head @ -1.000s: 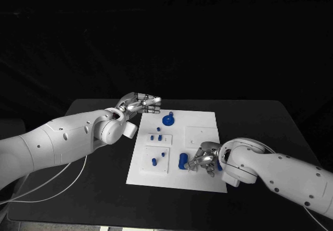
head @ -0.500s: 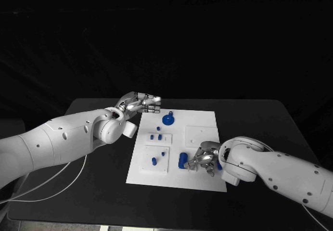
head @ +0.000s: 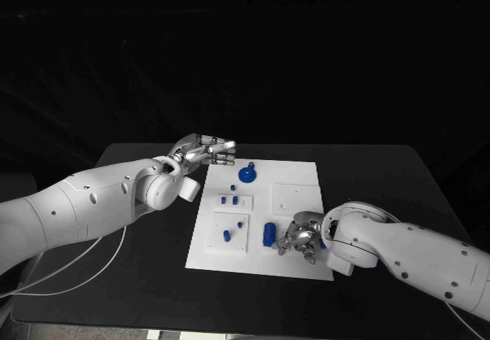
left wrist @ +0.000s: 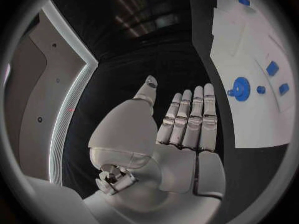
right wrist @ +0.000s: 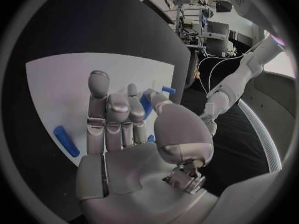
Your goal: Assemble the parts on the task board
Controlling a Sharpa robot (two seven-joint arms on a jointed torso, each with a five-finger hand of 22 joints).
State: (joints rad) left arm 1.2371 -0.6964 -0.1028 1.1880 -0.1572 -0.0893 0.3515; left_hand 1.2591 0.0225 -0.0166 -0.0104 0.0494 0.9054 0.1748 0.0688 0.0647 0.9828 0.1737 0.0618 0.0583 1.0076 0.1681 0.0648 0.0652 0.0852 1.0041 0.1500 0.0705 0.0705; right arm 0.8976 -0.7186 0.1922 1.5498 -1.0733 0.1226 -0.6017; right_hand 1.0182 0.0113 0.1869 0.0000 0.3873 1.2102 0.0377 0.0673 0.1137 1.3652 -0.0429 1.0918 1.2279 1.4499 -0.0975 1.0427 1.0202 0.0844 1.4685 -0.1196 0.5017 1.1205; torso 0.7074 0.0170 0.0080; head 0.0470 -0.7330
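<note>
The white task board [head: 296, 205] lies in the middle of the black table [head: 398, 184], at the centre of the head view. At its upper left corner the left hand [head: 204, 151] hovers with fingers straight, close together and holding nothing. Low on the board, right of centre, the right hand [head: 298, 237] is over the surface with fingers partly curled; whether it grips a part I cannot tell. A blue cylinder [head: 268, 234] lies just left of it. A round blue knob [head: 247, 173] sits near the board's upper edge, small blue pegs [head: 233, 201] below it.
</note>
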